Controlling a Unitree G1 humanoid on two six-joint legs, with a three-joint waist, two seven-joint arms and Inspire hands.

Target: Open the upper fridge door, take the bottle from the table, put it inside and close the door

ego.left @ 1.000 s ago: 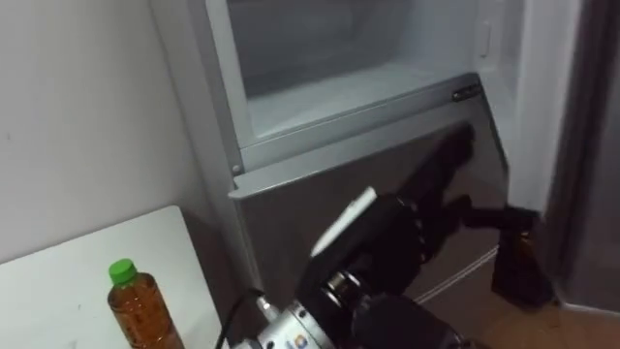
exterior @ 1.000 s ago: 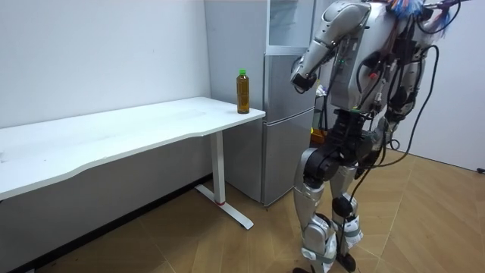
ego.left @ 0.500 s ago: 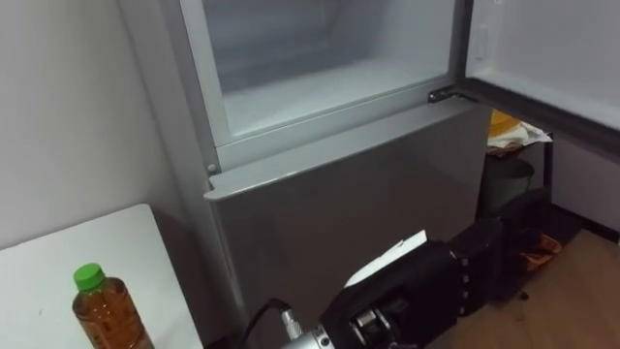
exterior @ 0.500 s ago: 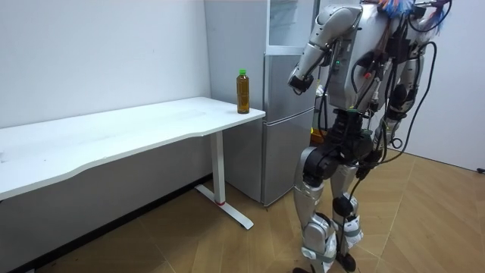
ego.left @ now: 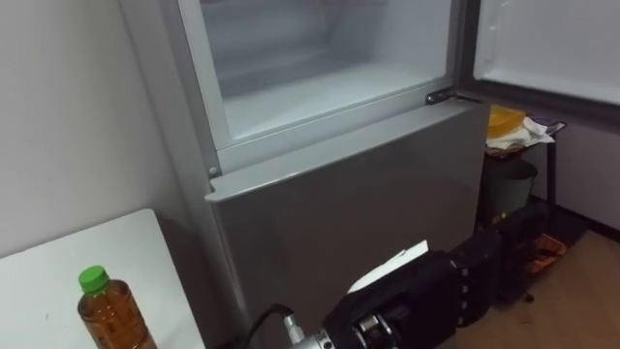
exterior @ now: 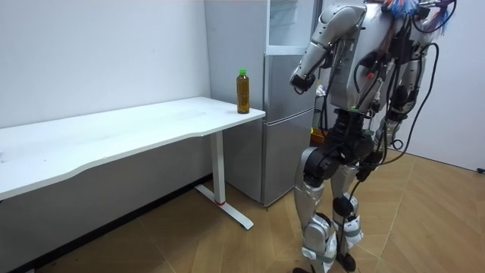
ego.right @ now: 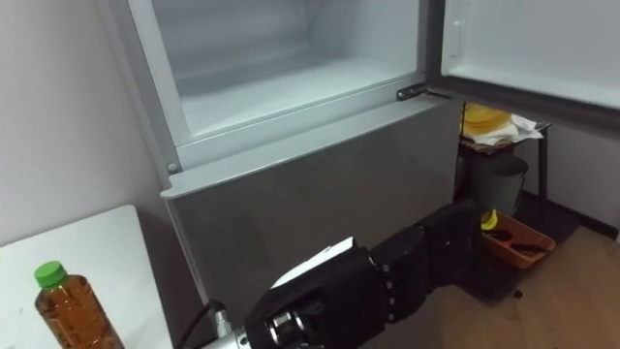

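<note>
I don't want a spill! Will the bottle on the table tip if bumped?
Probably: the bottle stands tall and narrow near a corner of the table. It looks nearly full, likely heavy. Its green cap is on, so spilling seems unlikely.

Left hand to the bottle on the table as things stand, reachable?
Likely yes. The left hand hangs before the fridge's lower door, right of the bottle. The bottle stands alone at the corner of the white table, with nothing between them.
</note>
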